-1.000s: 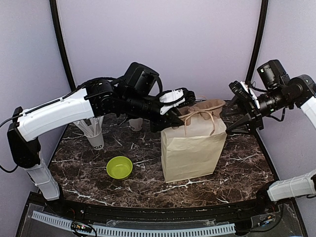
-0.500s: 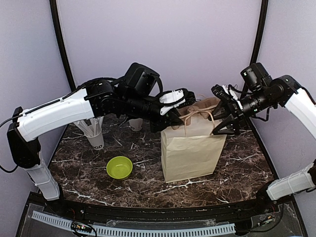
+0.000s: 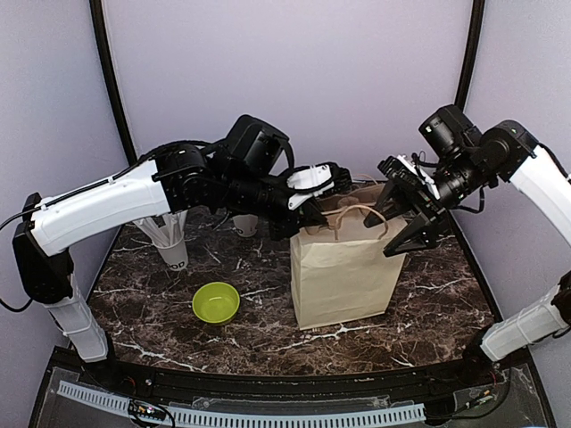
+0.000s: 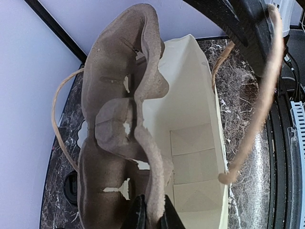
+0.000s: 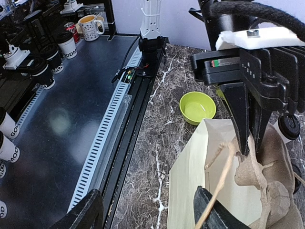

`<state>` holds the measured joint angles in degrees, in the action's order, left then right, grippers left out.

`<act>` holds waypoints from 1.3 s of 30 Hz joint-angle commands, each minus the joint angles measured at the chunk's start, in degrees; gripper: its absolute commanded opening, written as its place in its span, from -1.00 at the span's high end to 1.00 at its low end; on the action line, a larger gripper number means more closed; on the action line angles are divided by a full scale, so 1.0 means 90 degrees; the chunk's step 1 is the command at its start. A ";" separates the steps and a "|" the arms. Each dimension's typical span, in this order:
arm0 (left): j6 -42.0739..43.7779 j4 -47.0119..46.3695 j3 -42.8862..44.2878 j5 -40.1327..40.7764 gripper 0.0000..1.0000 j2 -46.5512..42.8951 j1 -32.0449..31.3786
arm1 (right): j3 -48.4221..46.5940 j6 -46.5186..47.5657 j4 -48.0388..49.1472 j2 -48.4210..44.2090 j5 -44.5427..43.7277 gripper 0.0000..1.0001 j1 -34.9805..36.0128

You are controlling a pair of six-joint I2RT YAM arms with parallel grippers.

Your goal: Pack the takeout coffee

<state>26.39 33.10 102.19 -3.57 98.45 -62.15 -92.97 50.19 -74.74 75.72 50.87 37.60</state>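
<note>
Left gripper (image 4: 151, 215) is nipped onto the upper rim of a brown moulded-pulp cup carrier (image 4: 114, 100), its two dark fingers drawn close with the pulp wall pinched between them. That carrier stands on edge inside the open brown paper bag (image 3: 343, 276), against one long wall, its crumpled top rising above the mouth. The bag stands upright on the marble-patterned table (image 3: 428, 303). Right gripper (image 5: 147, 195) hangs over the bag's right end with its jaws spread wide, holding nothing; a twine handle (image 5: 220, 179) rises just beside one of its fingers. One takeout coffee cup (image 3: 246, 225) stands on the table to the left of the bag and outside it, mostly hidden by the left arm. From the left wrist a round black lid (image 4: 71, 188) shows on the table just beside the bag; whether it belongs to that cup or to the second cannot be told. A lime-green bowl (image 3: 216, 303) sits near the front left, and a white cup of straws (image 3: 172, 242) stands further left.
</note>
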 commanded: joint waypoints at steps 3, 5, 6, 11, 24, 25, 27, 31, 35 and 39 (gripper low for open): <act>0.0410 0.0442 0.0047 0.0134 0.77 -0.0405 -0.0284 | -0.0103 0.0305 -0.0324 -0.0137 -0.0146 -0.29 0.0042; 0.0552 0.0571 -0.0025 0.0395 0.77 -0.0419 -0.0403 | -0.0141 0.0201 -0.0216 -0.0210 -0.0227 -0.28 -0.0002; 0.0582 0.0646 -0.0065 0.0599 0.77 -0.0415 -0.0440 | -0.0173 0.0173 -0.0187 -0.0242 -0.0227 -0.28 -0.0049; 0.0742 0.0770 -0.0199 0.1081 0.77 -0.0379 -0.0662 | -0.0436 0.0215 -0.0191 -0.0315 0.0047 -0.30 -0.0634; 0.0684 0.0779 -0.0083 0.1976 0.78 -0.0073 -0.0779 | -0.0504 0.0019 0.0189 -0.0410 0.0137 -0.32 -0.1177; 0.0701 0.0754 -0.0131 0.1990 0.78 -0.0087 -0.0784 | -0.0471 -0.0035 0.0266 -0.0399 0.0097 -0.32 -0.1180; 0.0729 0.0730 -0.0197 0.1989 0.78 -0.0124 -0.0789 | -0.0394 -0.0258 0.0492 -0.0396 -0.0086 -0.31 -0.1202; 0.0727 0.0702 -0.0186 0.2070 0.77 -0.0066 -0.0804 | -0.0219 -0.0722 0.1019 -0.0424 -0.0259 -0.32 -0.1411; 0.0652 0.0660 -0.0087 0.2290 0.76 0.0103 -0.0823 | -0.0097 -0.1112 0.1431 -0.0378 -0.0409 -0.32 -0.1588; 0.0579 0.0624 -0.0076 0.2374 0.73 0.0180 -0.0861 | -0.0037 -0.1408 0.1722 -0.0231 -0.0747 -0.32 -0.1723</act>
<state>32.58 37.80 100.90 15.94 99.24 -69.43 -93.93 41.89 -64.69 72.82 47.00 23.29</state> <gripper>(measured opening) 0.131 0.661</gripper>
